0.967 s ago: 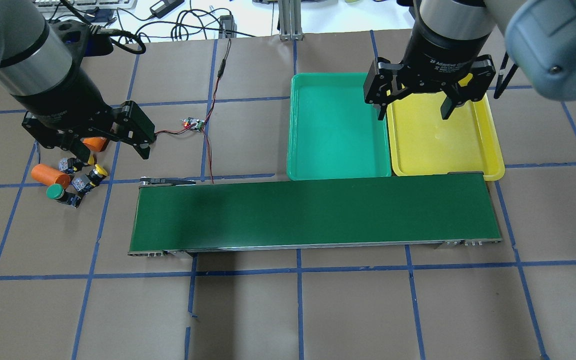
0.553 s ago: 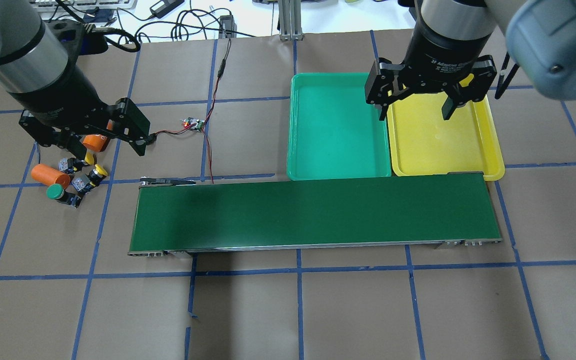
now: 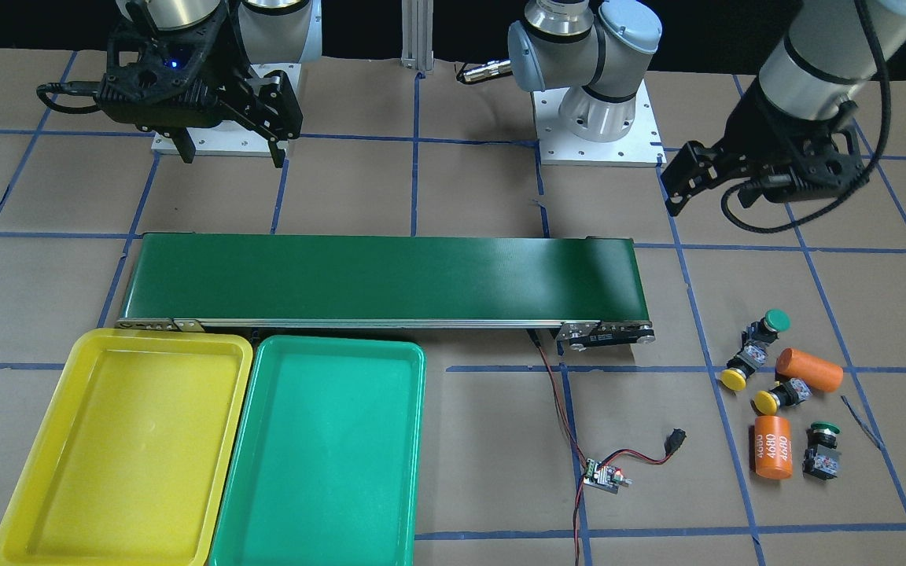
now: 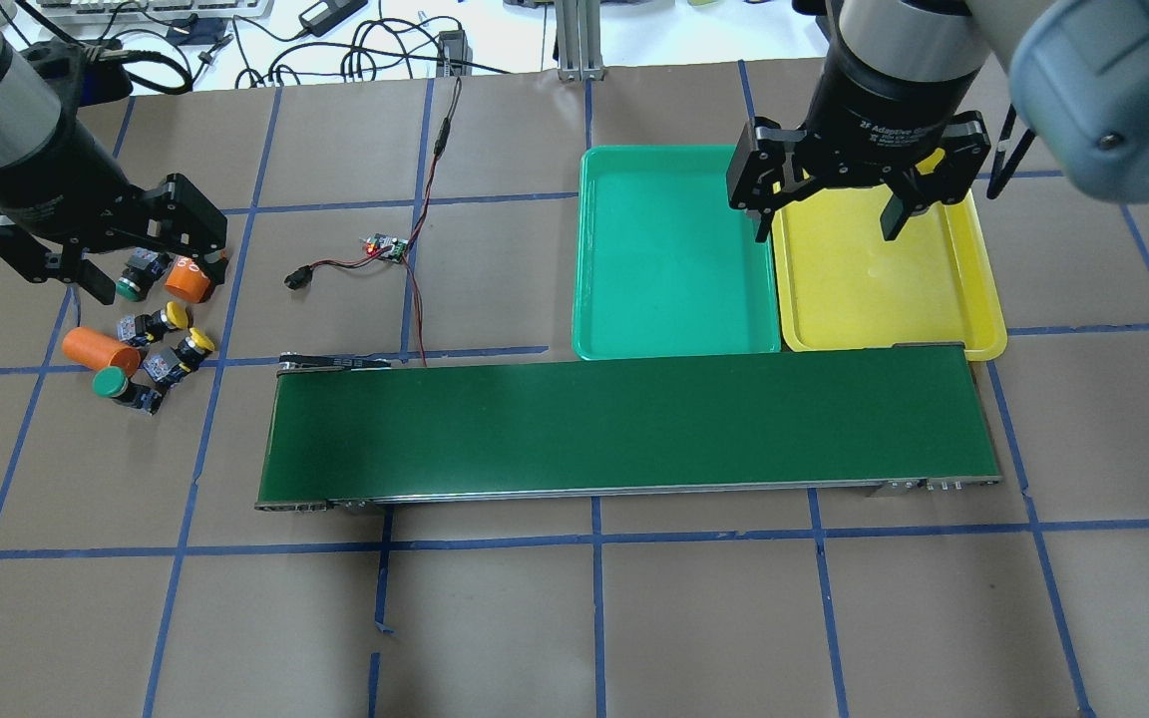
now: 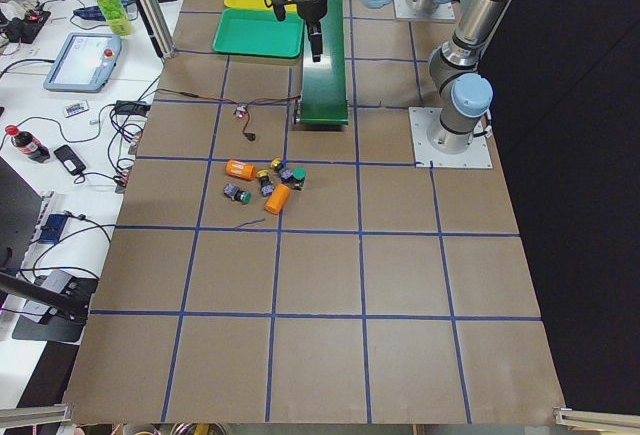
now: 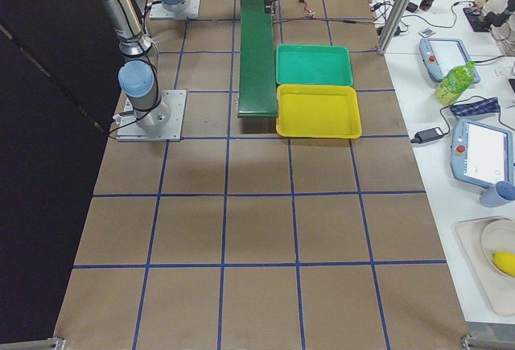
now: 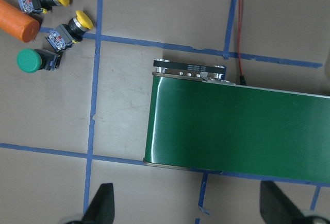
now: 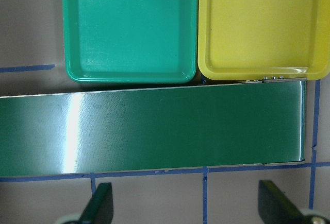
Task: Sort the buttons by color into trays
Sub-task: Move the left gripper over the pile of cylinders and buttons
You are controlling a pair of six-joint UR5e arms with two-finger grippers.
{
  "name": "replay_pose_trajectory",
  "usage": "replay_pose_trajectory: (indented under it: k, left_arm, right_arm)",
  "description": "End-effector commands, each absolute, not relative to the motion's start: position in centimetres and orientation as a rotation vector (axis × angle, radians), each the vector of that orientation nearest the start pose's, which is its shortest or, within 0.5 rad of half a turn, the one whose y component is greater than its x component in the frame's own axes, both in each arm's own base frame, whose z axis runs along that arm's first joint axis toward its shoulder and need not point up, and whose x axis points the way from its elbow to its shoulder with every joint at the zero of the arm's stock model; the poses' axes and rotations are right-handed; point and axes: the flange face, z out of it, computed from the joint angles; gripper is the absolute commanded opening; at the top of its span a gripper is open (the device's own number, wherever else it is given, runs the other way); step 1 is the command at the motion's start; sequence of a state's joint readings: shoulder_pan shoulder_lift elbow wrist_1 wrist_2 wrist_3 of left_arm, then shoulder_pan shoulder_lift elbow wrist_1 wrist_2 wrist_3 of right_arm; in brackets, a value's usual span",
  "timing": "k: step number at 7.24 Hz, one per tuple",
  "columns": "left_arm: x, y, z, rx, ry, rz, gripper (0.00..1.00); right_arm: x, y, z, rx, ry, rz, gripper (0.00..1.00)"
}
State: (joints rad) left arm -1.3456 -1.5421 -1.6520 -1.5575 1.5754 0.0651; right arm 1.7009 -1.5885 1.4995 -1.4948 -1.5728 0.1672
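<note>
The four buttons (image 4: 197, 341) are seen on the tabletop (image 4: 574, 618) at the left, past the end of the conveyor belt (image 4: 624, 429), among two orange cylinders (image 4: 101, 346). The jaws of the left arm (image 4: 36, 179) are held spread and raised close by them, so this arm is judged the nearer; the jaws of the right arm (image 4: 894, 40) are spread high by the trays (image 4: 674, 259), far right.

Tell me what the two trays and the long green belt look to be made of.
Yellow tray: likely moulded plastic, smooth, slightly glossy; uniform colour, rounded corners, soft highlights along the rim. Green tray: same look, probably the same plastic. Belt: probably rubber or PVC, smooth satin; a broad light streak across it.
</note>
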Motion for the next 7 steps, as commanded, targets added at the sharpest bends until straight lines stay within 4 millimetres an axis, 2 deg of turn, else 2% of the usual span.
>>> replay_pose_trajectory:
  k: [1, 3, 4, 5, 7]
  left_arm:
    - [0.7, -53.6, 42.4, -0.198, 3.13, 0.017, 1.0]
    - [6.9, -57.4, 38.7, -0.049, 3.128, -0.048, 1.0]
    - [8.5, -59.2, 36.2, 0.018, 3.116, -0.077, 1.0]
    - [9.3, -61.0, 33.2, 0.019, 3.115, -0.087, 1.0]
    - [10.6, -63.6, 28.7, 0.081, 3.103, -0.138, 1.0]
  right_arm:
    - [19.5, -46.3, 52.5, 0.063, 3.14, -0.029, 1.0]
    - [19.5, -46.3, 52.3, 0.063, 3.142, -0.02, 1.0]
    - [19.3, -46.4, 52.2, 0.065, 3.143, -0.015, 1.0]
    - [19.2, -46.5, 52.3, 0.07, 3.141, -0.019, 1.0]
    - [18.9, -46.6, 52.3, 0.075, 3.142, -0.02, 1.0]
